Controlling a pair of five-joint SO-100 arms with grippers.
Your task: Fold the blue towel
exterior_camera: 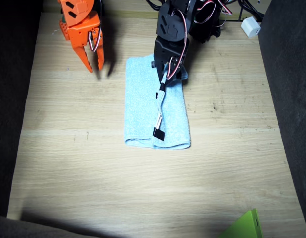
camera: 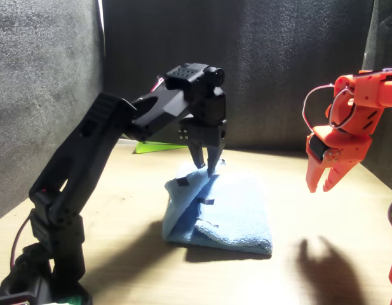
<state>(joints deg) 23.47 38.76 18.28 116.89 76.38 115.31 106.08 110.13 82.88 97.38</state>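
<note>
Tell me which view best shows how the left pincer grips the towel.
The front view: the black left pincer pinches a raised edge of the light aqua-blue terry towel. The fixed view shows the towel's whole folded outline, but the arm hides the grip.

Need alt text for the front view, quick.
A black left arm pinches the raised edge of a half-folded blue towel with its gripper on a wooden table. The orange right gripper hangs in the air beside the towel, holding nothing, against a dark backdrop.
</note>
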